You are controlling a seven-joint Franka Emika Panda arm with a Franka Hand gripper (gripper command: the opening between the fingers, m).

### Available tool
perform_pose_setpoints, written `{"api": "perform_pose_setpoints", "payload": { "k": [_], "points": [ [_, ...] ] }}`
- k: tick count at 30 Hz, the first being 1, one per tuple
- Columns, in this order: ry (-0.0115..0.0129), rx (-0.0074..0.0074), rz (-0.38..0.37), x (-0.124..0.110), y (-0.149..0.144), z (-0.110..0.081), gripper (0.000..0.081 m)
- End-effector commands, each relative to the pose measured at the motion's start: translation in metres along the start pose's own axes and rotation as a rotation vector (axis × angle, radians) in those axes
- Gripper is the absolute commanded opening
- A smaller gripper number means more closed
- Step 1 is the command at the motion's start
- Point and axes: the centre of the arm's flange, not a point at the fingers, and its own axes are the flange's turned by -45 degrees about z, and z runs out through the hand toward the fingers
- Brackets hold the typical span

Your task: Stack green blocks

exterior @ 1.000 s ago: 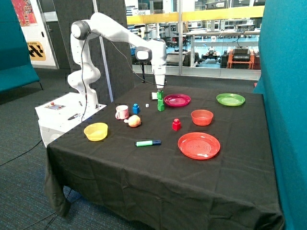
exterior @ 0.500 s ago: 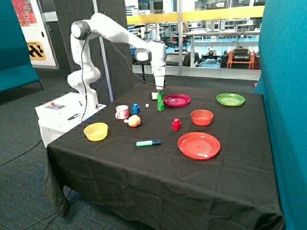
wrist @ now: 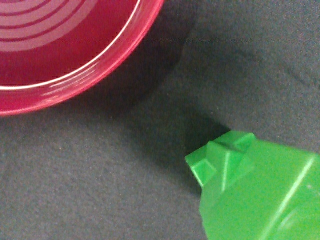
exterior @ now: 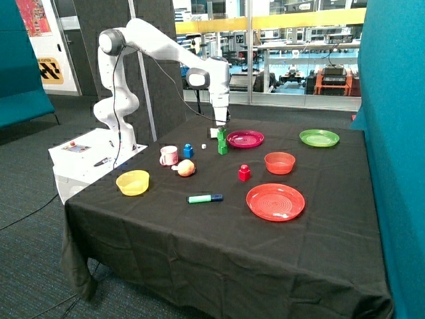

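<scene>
The gripper [exterior: 220, 123] is just above the green blocks [exterior: 222, 141], which stand stacked on the desk [exterior: 199, 226] just beside the magenta plate [exterior: 245, 139]. Whether it is open cannot be told. Bare cloth surrounds the stack.

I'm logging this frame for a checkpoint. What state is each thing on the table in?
green blocks: stacked upright beside the magenta plate
gripper: just above the stack
magenta plate: upright, empty
pink mug: upright
marker pen: lying flat, capped
red brick: standing alone
yellow bowl: upright, empty
</scene>
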Motion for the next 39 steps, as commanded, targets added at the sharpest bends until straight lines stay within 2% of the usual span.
{"api": "perform_pose_setpoints", "payload": {
  "k": [1,18,30,39],
  "points": [
    [-0.0046,0.0024,-0.003,0.005,0.001,0.000,0.0793],
    [-0.0046,0.0024,-0.003,0.004,-0.002,0.003,0.0808],
    [-0.0046,0.0024,-0.012,0.008,-0.003,-0.006,0.0808],
    [-0.0046,0.0024,-0.020,0.002,0.002,-0.033,0.0808]
  ]
}}
